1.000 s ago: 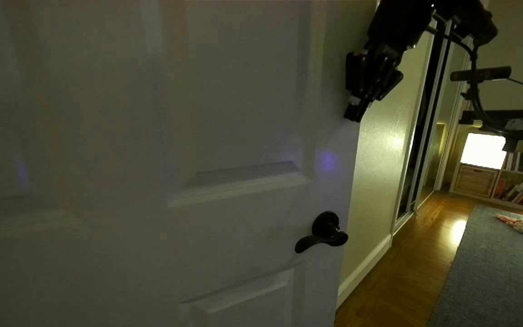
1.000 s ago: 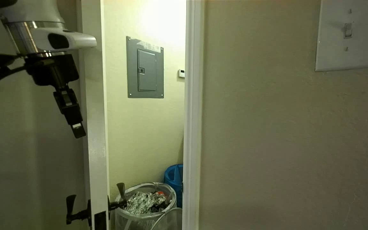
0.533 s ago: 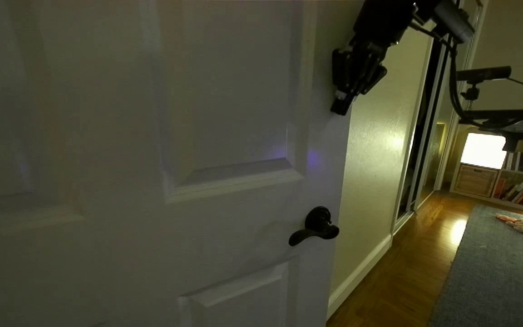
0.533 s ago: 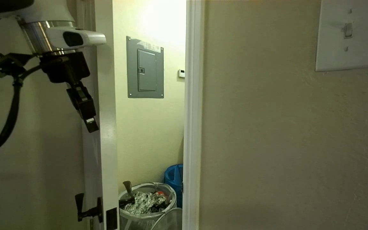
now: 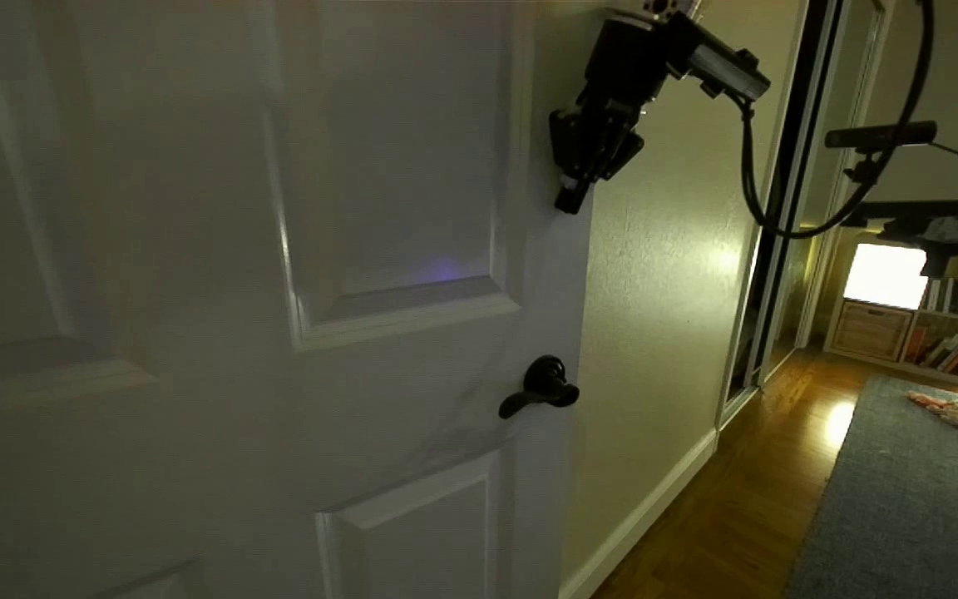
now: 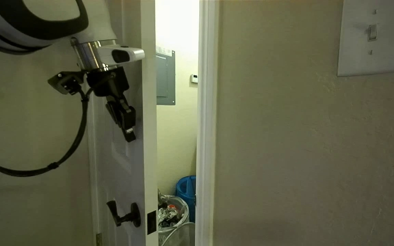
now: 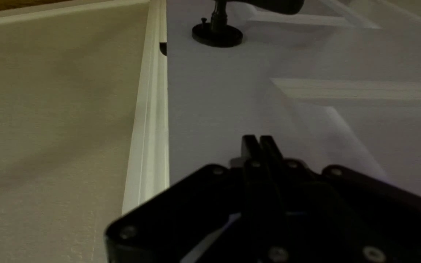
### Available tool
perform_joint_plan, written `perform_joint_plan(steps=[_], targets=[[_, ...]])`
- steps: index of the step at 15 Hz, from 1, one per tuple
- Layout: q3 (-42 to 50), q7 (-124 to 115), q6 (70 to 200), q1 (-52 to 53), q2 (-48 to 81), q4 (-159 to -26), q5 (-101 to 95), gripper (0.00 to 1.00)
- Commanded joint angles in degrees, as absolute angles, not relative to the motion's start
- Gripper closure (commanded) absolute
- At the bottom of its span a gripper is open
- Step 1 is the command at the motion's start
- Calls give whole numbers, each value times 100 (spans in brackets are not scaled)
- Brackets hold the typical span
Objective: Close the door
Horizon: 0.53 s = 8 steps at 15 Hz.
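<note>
A: Your tall white-painted panelled door (image 5: 263, 333) shows in both exterior views and stands ajar, its free edge apart from the white moulded door frame (image 6: 207, 123).

B: Your black two-fingered end effector (image 7: 257, 138) has its fingertips together, nothing visible between them, above the black curved lever handle (image 5: 541, 389) and close over the door's face. Whether it touches, you can't tell from here.

A: And how will the door handle for you?

B: Stiff, I'd judge, fairly weighty but free-swinging. The smooth paint could let you skid. You likely needn't grip anything: push near the free edge, where leverage is best, and keep off the lever.

A: Your count, then?

B: One door, one frame, one lever on this face, one end effector. Past the edge, one grey metal electrical panel (image 6: 165, 78) and at least two bins: one white-lined round bin (image 6: 165, 232) and one blue plastic bin (image 6: 191, 203).
</note>
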State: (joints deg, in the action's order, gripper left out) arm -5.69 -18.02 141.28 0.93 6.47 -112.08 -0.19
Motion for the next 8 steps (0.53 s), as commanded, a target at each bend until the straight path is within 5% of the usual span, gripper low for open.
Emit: perform_joint_plan(steps=[1, 8], targets=[[-424, -1608, 14116, 258, 1284, -10487, -128, 93], [-334, -1207, 14072, 428, 2267, -9343, -165, 93]])
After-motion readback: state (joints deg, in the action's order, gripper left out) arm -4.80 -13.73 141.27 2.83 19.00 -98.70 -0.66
